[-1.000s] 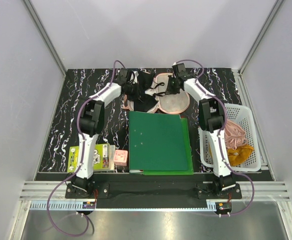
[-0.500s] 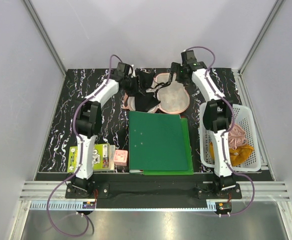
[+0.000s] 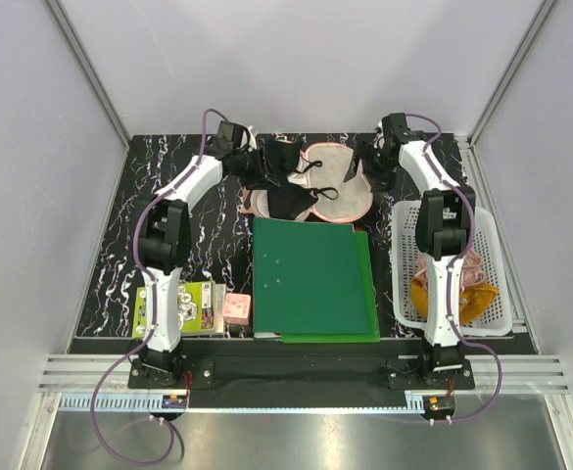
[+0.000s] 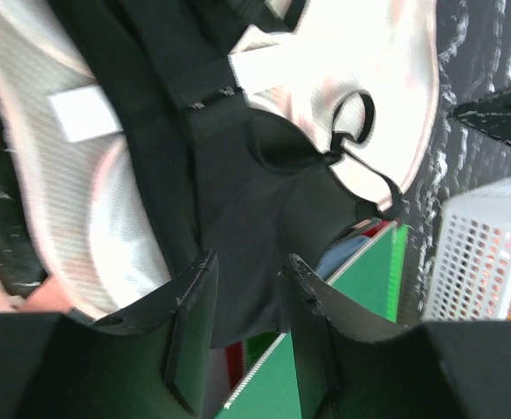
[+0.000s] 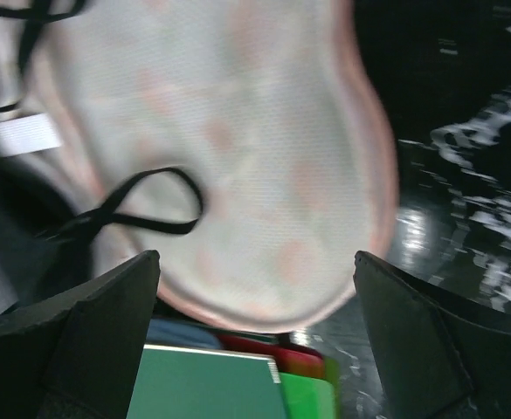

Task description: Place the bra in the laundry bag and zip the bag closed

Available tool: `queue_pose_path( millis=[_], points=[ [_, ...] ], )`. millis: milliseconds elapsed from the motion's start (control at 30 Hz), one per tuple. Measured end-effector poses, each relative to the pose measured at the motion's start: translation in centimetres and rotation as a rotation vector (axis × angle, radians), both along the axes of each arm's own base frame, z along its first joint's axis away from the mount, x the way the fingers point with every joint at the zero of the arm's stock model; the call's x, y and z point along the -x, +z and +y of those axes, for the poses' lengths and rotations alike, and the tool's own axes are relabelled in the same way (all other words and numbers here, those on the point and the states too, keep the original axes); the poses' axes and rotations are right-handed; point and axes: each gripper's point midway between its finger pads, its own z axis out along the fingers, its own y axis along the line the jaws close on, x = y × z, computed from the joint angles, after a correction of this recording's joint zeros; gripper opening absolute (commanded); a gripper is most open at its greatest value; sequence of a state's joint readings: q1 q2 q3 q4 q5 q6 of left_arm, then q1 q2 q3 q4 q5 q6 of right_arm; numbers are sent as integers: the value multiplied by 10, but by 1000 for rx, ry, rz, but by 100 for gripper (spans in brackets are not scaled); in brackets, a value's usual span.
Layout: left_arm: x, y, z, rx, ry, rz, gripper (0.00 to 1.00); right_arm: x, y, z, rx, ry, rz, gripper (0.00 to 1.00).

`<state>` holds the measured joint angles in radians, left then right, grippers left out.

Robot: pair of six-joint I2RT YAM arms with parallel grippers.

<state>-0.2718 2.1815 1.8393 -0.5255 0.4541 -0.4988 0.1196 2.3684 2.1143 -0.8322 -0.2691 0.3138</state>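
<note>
The left hand has risen and the right has drawn outward from the open laundry bag [image 3: 343,201]; the right hand [image 3: 374,162] sits to its right, spread wide and empty. The left hand [image 4: 251,260], narrowly parted, hovers over the black bra [image 4: 229,175] draped across the bag's pale inside, far back on the table [image 3: 217,245]

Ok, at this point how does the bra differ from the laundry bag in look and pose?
The bra is black; the laundry bag is pale peach-pink. The bra is limp and crumpled with thin looping straps; the laundry bag is rounded, unzipped and spread open, inside up. The bra lies on top, partly across the laundry bag. Both sit beyond the green folder.
</note>
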Motion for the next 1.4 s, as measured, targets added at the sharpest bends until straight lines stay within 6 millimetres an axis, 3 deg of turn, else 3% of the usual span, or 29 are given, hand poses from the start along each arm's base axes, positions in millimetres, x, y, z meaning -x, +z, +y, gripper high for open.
queue_pose_path(
  millis=[100, 200, 300, 467, 633, 833, 967, 1133, 1167, 1300, 1400],
  points=[
    [3, 2, -9, 18, -16, -1, 45, -2, 13, 21, -100, 36, -18, 100],
    [5, 4, -15, 30, -29, 0, 44, -4, 14, 25, -109, 25, -26, 100],
    [8, 7, -23, 54, -49, 1, 35, -1, 5, 14, -50, -18, -12, 98],
    [16, 7, -40, 101, -85, 23, 29, 4, -11, -14, 14, -105, 27, 88],
    [20, -21, -43, 102, -76, 91, 26, 5, -20, -34, 35, -157, 47, 79],
    [18, -66, -30, 80, -40, 177, 25, 12, -32, -32, 37, -152, 68, 67],
    [15, -73, -24, 87, -28, 196, 25, 15, -39, -30, 35, -152, 79, 63],
    [12, -73, -21, 79, -25, 185, 25, 10, -40, -26, 31, -146, 52, 45],
    [12, -73, -21, 78, -26, 183, 25, 10, -40, -24, 30, -140, 47, 33],
    [12, -73, -21, 78, -27, 183, 25, 9, -45, -18, 19, -132, 35, 3],
    [12, -73, -20, 78, -26, 183, 25, 6, -46, -16, 8, -130, 18, 0]
  ],
)
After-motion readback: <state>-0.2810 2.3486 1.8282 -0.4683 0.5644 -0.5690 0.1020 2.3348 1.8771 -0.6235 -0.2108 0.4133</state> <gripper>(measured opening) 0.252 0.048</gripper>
